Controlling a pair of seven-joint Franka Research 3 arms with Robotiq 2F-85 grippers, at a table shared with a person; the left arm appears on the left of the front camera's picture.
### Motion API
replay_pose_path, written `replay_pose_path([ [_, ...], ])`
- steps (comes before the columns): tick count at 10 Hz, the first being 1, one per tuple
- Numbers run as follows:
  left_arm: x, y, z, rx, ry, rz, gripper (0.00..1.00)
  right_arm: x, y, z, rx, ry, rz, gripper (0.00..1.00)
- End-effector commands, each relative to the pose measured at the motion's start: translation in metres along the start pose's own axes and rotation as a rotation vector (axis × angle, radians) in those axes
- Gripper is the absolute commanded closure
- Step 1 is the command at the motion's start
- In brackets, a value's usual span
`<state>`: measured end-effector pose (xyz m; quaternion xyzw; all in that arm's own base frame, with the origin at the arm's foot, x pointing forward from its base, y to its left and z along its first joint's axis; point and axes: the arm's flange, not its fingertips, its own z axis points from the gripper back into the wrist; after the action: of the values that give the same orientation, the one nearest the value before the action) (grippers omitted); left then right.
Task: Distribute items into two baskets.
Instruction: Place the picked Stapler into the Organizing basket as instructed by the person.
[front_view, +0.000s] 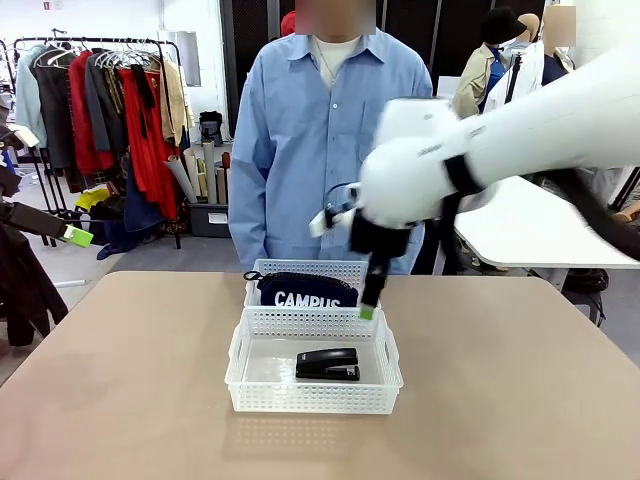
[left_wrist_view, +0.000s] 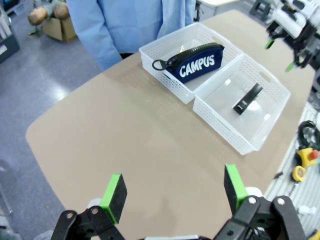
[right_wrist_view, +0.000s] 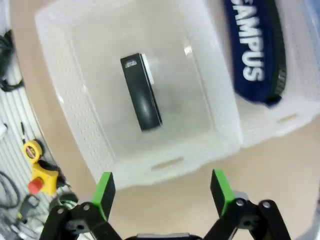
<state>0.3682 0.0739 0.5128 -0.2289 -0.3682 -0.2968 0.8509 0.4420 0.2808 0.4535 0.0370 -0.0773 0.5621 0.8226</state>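
Two white baskets stand end to end at mid-table. The far basket (front_view: 262, 270) holds the navy CAMPUS pouch (front_view: 303, 291); the near basket (front_view: 240, 355) holds the black stapler (front_view: 327, 364). My right gripper (front_view: 368, 305) hangs just above the baskets' right side, over the seam between them. Its wrist view shows the right gripper (right_wrist_view: 163, 190) open and empty, above the rim of the stapler's basket (right_wrist_view: 165, 165), with the stapler (right_wrist_view: 141, 92) and pouch (right_wrist_view: 257, 50) beyond. My left gripper (front_view: 72, 235) sits off the table at far left. In its own view the left gripper (left_wrist_view: 174, 192) is open and empty, far from the pouch (left_wrist_view: 192, 62) and stapler (left_wrist_view: 247, 98).
A person in a blue shirt (front_view: 320, 140) stands at the far edge behind the baskets. Bare tabletop (front_view: 120, 380) surrounds the baskets. A yellow box with a red button (right_wrist_view: 37, 182) and cables lie beyond the table's robot-side edge. A clothes rack (front_view: 100, 100) stands back left.
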Motion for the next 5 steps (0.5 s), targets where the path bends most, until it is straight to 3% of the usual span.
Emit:
replay_pose_path([
  [1, 0.001, 0.0, 0.001, -0.004, -0.003, 0.007, 0.0, -0.082, 0.002, 0.03, 0.039, -0.149, -0.089, 0.0],
  [4, 0.001, 0.0, 0.001, -0.004, -0.003, 0.007, 0.0, -0.193, -0.002, 0.078, 0.039, -0.395, -0.239, 0.0],
  [5, 0.001, 0.0, 0.001, -0.004, -0.003, 0.007, 0.0, -0.221, -0.01, 0.092, 0.022, -0.426, -0.28, 0.0],
])
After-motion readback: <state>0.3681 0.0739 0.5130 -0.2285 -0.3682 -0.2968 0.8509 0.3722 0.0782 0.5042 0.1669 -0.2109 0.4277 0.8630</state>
